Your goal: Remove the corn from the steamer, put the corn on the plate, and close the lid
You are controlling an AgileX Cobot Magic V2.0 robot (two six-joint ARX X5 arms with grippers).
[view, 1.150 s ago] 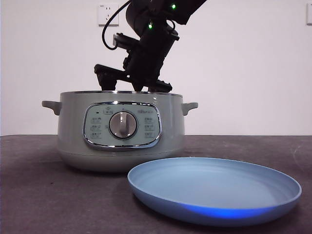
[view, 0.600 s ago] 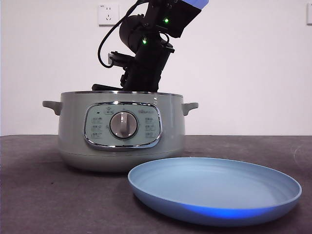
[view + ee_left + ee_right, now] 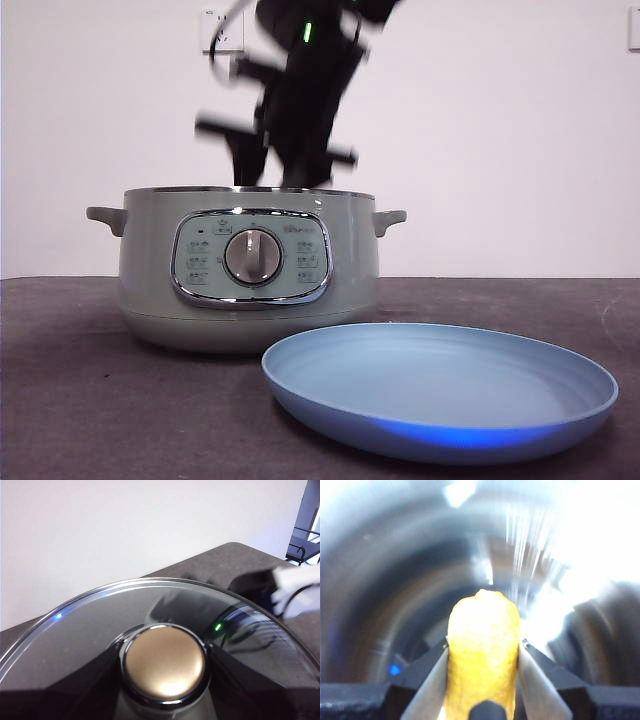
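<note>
Sage-green and squat, the steamer [image 3: 248, 268] sits on the dark surface [image 3: 70, 400] in the front view, its dial facing the camera and its top open. A black arm comes down from the top edge, blurred, and the right claw [image 3: 285, 172] hangs at the pot's mouth, just above the rim. What it carries is hidden from this side. The blue plate [image 3: 440, 392] lies below and off to one side of that claw, in front of the steamer and just beside it, with nothing on it.

Left wrist view: the lid [image 3: 150, 615] fills the picture — clear glass with a steel rim, held well off the surface. The left claw [image 3: 164, 667] is clamped on the knob, one black jaw pressed to each side of it. Past the lid's far edge a dark, blurred piece of the other arm shows against the surface.

Right wrist view: the corn [image 3: 482, 655] stands between the right claw's [image 3: 482, 680] jaws, gripped on both flanks, its blunt end pointing away from the camera. The jaws are parted only by the cob's width. Behind it curves the grey inner wall of the steamer — smeared by motion, so whether the cob's tip is clear of the pot cannot be told.
</note>
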